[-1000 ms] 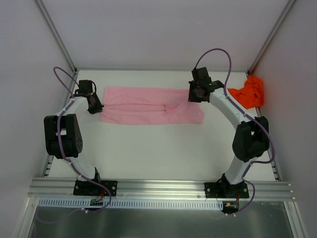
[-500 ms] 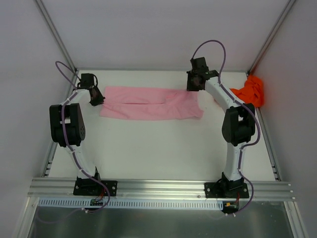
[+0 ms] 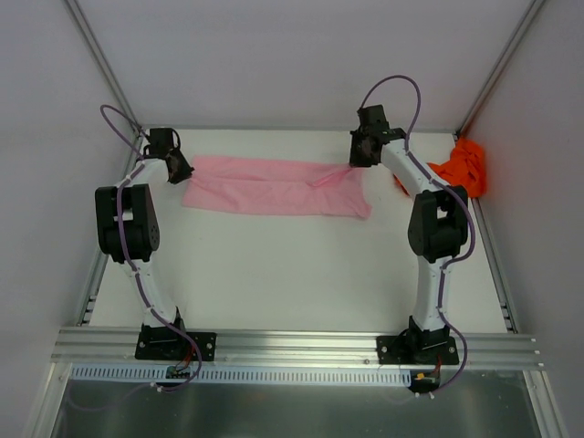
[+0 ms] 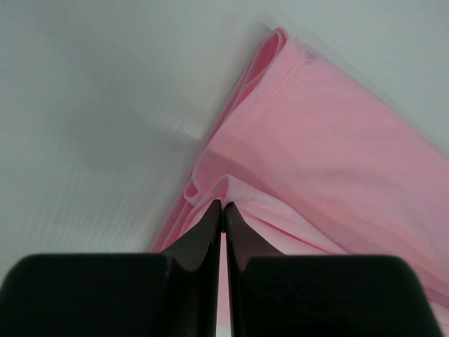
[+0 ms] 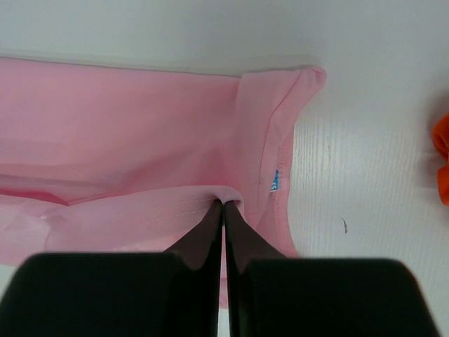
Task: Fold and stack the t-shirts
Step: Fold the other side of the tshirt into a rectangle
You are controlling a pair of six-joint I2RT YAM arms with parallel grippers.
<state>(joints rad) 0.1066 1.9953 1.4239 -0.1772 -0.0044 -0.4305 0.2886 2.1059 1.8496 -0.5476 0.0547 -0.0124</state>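
Pink shirt (image 3: 274,187) is lying as a long band at the far side of the table (image 3: 274,265). I am pinching it tight at both ends, left gripper (image 4: 223,207) and right gripper (image 5: 224,205) alike. Lengthwise folding, I judge; next, letting both edges go. Orange shirt (image 3: 461,169) is waiting crumpled.

A: Top view: high, behind the arm bases (image 3: 173,345), looking down on the whole desk (image 3: 274,274).
B: Wrist views: close, low, along left gripper (image 4: 223,210) and right gripper (image 5: 224,207). All three share the pink shirt (image 3: 274,187).
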